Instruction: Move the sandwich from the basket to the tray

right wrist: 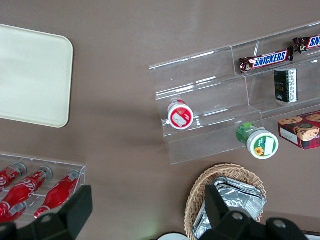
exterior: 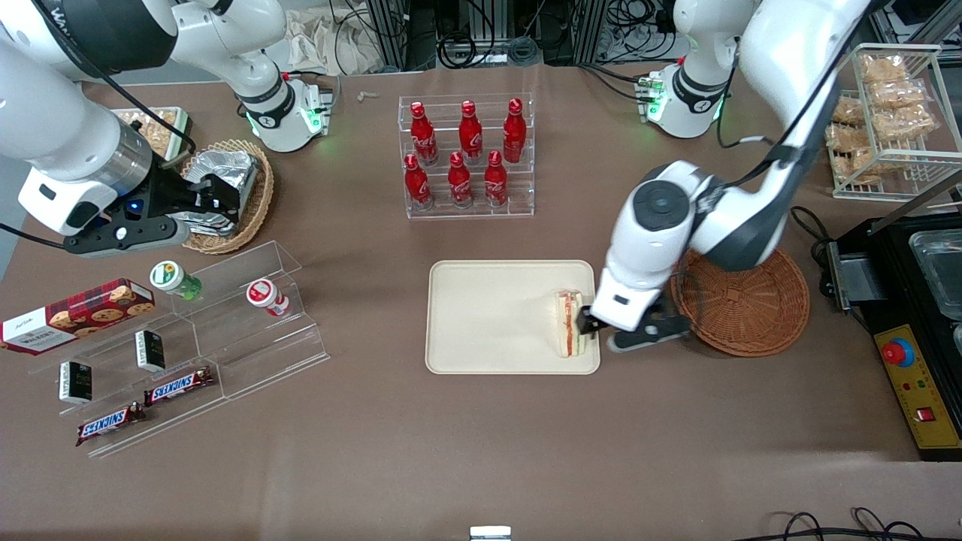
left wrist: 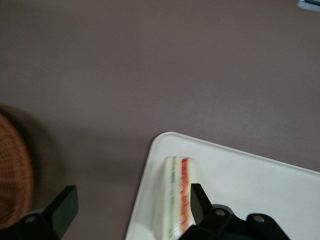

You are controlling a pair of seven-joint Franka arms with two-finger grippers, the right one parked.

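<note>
Front view shows the sandwich [exterior: 569,323] lying on the tray [exterior: 488,315] at the edge nearest the basket [exterior: 744,304], with the gripper [exterior: 597,330] open above it, so it should lift straight up without bumping the bread.

sandwich [exterior: 569,323] lies on tray [exterior: 488,315], beside basket [exterior: 751,308].

Front view looks steeply down over the whole desk [exterior: 481,466]; both wrist views hang close above it, each sharing the tray [exterior: 488,315] with front
</note>
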